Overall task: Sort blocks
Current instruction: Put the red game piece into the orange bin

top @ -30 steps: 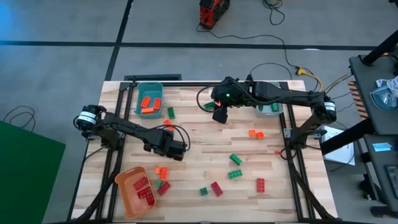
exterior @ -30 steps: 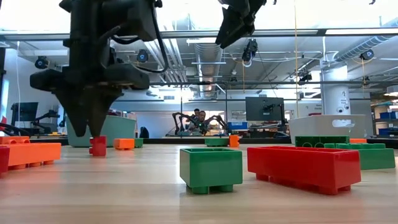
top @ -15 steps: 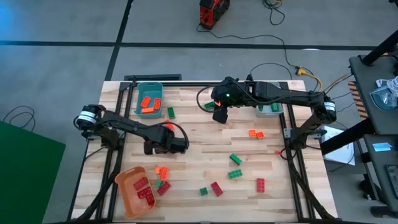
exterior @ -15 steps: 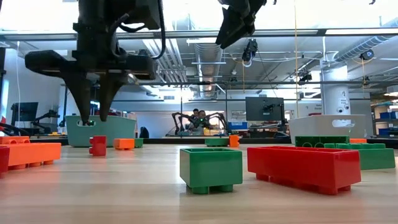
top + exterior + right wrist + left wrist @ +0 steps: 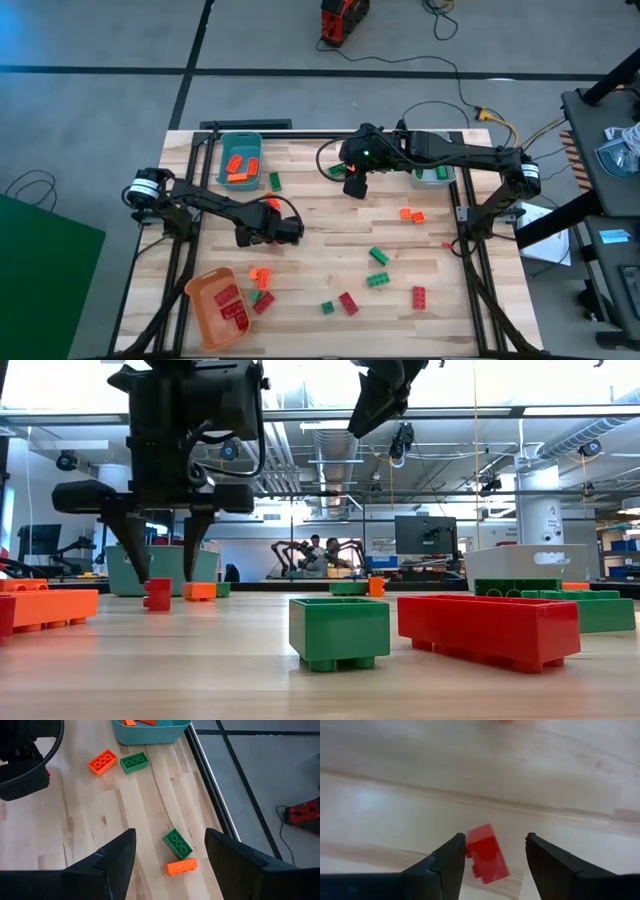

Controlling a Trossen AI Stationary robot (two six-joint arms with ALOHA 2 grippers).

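Left claw over tabletop centre-left; right claw near far edge; blocks scattered; teal bin, orange bin.

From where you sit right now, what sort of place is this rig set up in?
Most likely a robotics lab or open workshop: beyond the wooden table, the low view shows exposed ceiling ducts, a monitor, and people beside other robot arms.

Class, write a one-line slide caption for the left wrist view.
The left gripper, fingers open, hangs above the wooden table with a small red block lying between its fingertips.
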